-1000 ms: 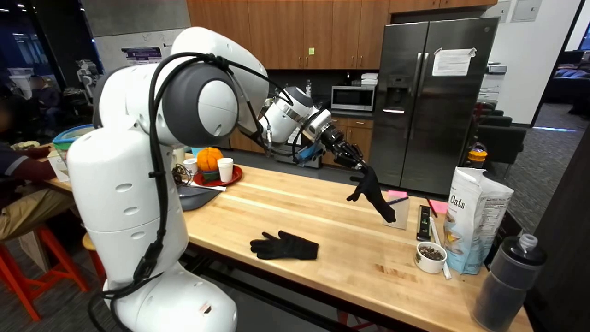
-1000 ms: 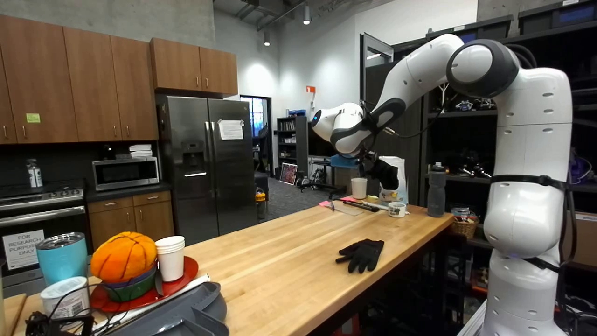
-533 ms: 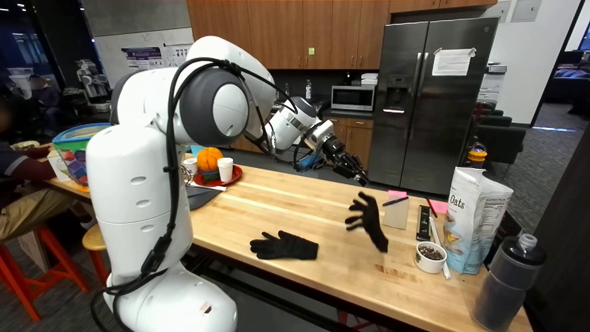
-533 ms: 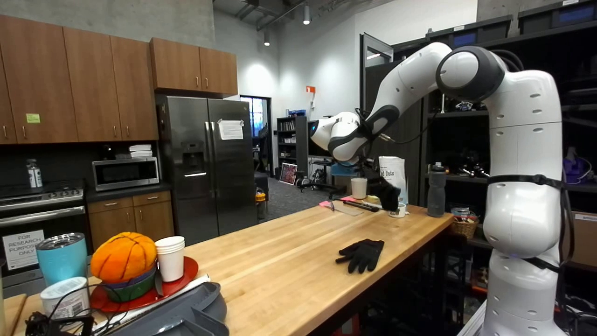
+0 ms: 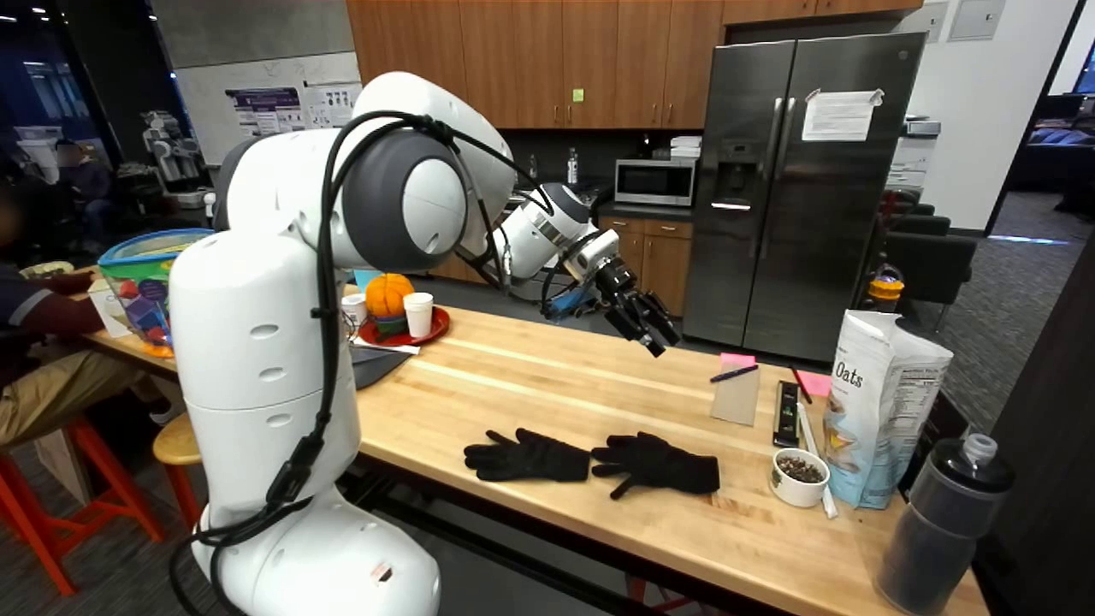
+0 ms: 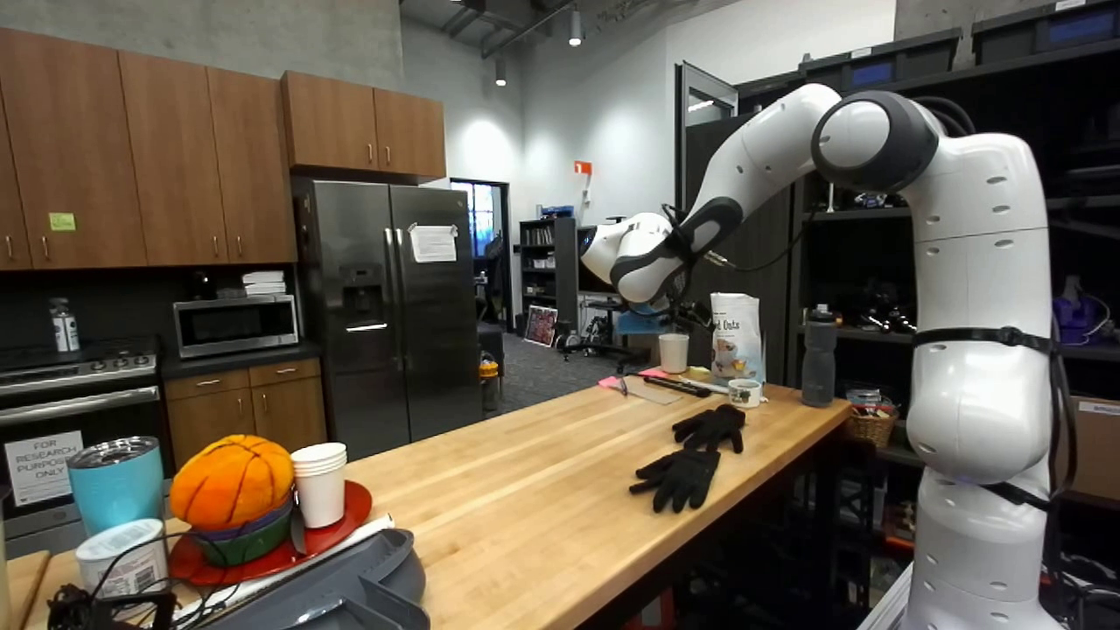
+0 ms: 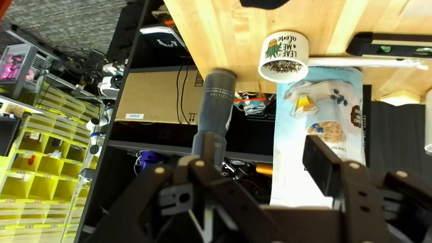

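The black two-fingered gripper (image 5: 664, 342) hangs above the pale, striped wooden table (image 6: 490, 516), apart from the items on it. Its condition is released: in the wrist view the black fingers (image 7: 323, 168) stand well apart. In an exterior view, one black fabric glove (image 5: 535, 456) lies flat near the table edge with its fingers spread; a second, matching glove (image 5: 663, 466) lies just beside it, fingers directed toward the first one's cuff. Whether the two touch cannot be determined. Past the second glove stands a round white printed cup (image 5: 796, 494) holding dark granules (image 5: 800, 468). A slim white rod (image 5: 808, 430) runs between this cup and an upright white-and-blue oats bag (image 5: 881, 411). A translucent grey plastic bottle (image 5: 941, 530) stands upright near the bag. A long black bar with green inserts (image 5: 786, 415) lies near the rod, and a dark blue pen (image 5: 734, 374) lies across a beige rectangular card (image 5: 734, 402). At the opposite end of the table, a round red plate (image 6: 357, 512) carries stacked white cups (image 6: 320, 490) and an orange plush ball (image 6: 232, 481) set on green-and-purple bowls (image 6: 251, 544).
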Available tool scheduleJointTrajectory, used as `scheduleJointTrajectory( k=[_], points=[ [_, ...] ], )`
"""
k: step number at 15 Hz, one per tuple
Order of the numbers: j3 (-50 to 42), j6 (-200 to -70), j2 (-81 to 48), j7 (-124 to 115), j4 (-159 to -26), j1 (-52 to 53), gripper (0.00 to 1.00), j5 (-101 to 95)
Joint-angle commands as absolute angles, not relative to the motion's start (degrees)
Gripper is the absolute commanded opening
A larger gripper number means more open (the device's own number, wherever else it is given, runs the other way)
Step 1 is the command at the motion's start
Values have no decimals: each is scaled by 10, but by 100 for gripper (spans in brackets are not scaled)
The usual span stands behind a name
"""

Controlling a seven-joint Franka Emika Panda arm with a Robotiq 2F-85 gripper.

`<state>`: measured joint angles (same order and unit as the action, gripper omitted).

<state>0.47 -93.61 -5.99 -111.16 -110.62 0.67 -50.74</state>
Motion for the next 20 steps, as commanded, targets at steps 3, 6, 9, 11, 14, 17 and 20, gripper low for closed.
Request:
scheduleJointTrajectory(
  k=[3,6,9,11,14,17,20],
  points=[
    [-2,-1043,-22,-1028,-1130,-7,100,-390],
    [-7,-1124,16,-977,-1172,-11,100,-341],
    [-13,-1208,55,-911,-1218,-14,100,-309],
    [-16,-1266,75,-861,-1245,-16,100,-296],
    [-20,-1351,96,-774,-1284,-22,100,-275],
    [-25,-1420,99,-660,-1309,-23,100,-214],
    [-26,-1458,99,-525,-1320,-14,100,-128]
  ],
)
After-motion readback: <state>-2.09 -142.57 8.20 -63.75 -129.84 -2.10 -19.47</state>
